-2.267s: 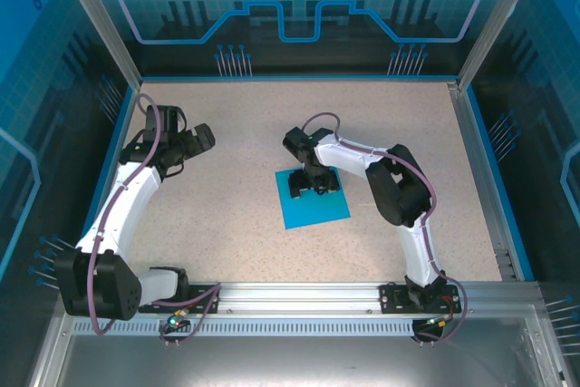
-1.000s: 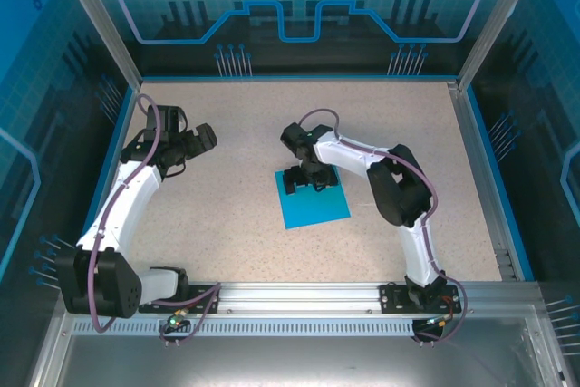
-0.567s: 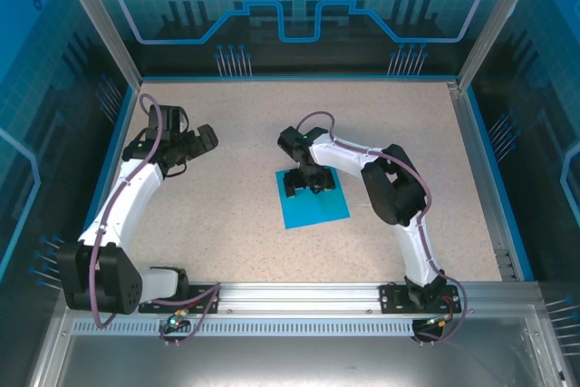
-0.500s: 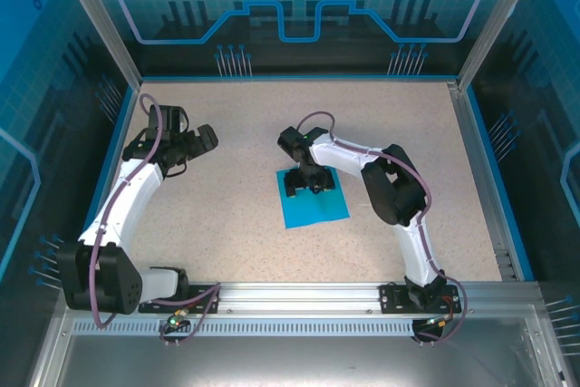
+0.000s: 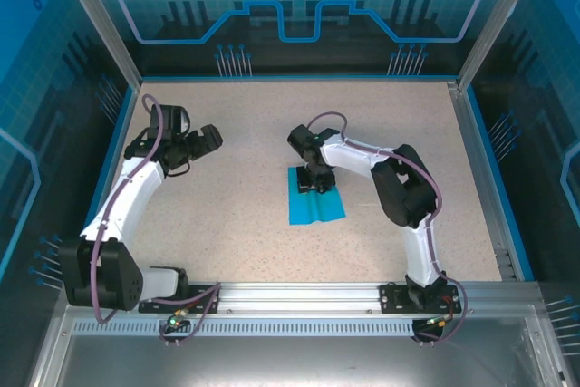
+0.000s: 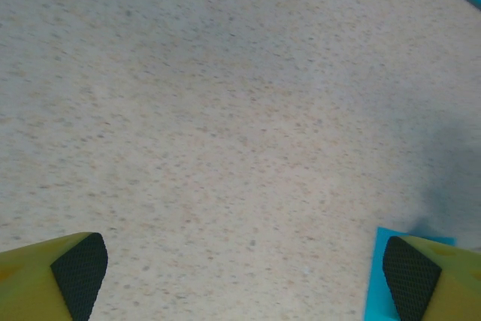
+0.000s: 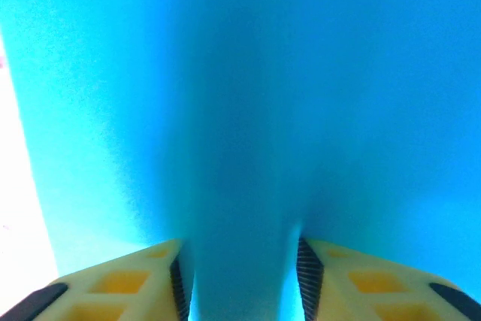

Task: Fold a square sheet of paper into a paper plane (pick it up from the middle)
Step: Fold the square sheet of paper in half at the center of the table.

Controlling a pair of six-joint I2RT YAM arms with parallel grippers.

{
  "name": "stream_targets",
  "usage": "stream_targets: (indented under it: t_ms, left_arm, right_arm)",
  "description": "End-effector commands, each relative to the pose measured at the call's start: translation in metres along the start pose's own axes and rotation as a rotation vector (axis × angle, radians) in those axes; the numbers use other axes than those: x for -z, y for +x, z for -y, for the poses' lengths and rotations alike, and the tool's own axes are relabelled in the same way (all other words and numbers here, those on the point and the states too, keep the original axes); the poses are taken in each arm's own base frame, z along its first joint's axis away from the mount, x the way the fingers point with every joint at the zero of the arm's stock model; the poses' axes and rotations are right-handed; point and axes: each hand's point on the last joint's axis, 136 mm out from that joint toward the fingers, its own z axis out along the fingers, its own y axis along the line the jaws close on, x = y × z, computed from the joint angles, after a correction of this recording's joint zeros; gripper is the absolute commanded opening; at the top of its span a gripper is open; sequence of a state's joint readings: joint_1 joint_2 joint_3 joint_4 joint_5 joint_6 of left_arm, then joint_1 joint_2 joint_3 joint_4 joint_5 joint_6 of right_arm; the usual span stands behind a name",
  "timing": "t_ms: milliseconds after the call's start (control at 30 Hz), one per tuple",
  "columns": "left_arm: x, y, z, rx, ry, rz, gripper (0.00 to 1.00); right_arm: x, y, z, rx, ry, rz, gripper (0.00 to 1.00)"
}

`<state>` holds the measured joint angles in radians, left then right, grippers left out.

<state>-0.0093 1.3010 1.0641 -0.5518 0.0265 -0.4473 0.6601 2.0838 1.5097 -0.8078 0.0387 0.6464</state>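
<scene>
The square sheet of paper is bright blue and lies mid-table, puckered into a raised ridge along its middle. My right gripper presses down on its far half. In the right wrist view the jaws have drawn close and have that ridge of the sheet between the two pads, so the right gripper is part open and still closing on the paper. My left gripper hovers open at the far left, well apart from the sheet. Its wrist view has the gripper over bare table, with a corner of the sheet by the right finger. The paper plane is out of view.
A speckled beige table top spreads around the sheet. A blue rim and glass walls close it in at the back and sides. The aluminium rail with both arm bases runs along the near edge.
The right gripper's jaws have partly closed from wide open over the sheet's middle, bunching it into a ridge. The sheet looks narrower from above. The left arm has barely moved.
</scene>
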Motion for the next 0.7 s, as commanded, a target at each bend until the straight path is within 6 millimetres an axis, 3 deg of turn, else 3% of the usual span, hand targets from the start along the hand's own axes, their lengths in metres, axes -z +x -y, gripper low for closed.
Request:
stream_targets:
  t_ms: [0,133,233,300,400,667]
  left_arm:
    - [-0.014,0.022,0.021,0.072,0.145,-0.088,0.98]
    - [-0.029,0.049,0.036,0.112,0.221,-0.158,0.97]
    - [-0.038,0.068,0.047,0.103,0.248,-0.189,0.97]
    - [-0.043,0.081,0.054,0.098,0.269,-0.209,0.97]
    - [-0.05,0.096,0.066,0.1,0.305,-0.235,0.97]
    - [-0.064,0.125,0.086,0.071,0.333,-0.279,0.96]
  right_arm:
    - [0.024,-0.01,-0.038,0.034,-0.223,0.049,0.25]
    - [0.067,-0.018,-0.081,0.098,-0.546,0.123,0.23]
    - [0.099,-0.022,-0.096,0.127,-0.708,0.161,0.24]
    - [0.108,-0.023,-0.097,0.128,-0.777,0.163,0.26]
    - [0.101,-0.024,-0.086,0.086,-0.809,0.139,0.27]
    - [0.038,-0.017,-0.04,0.016,-0.607,0.059,0.29]
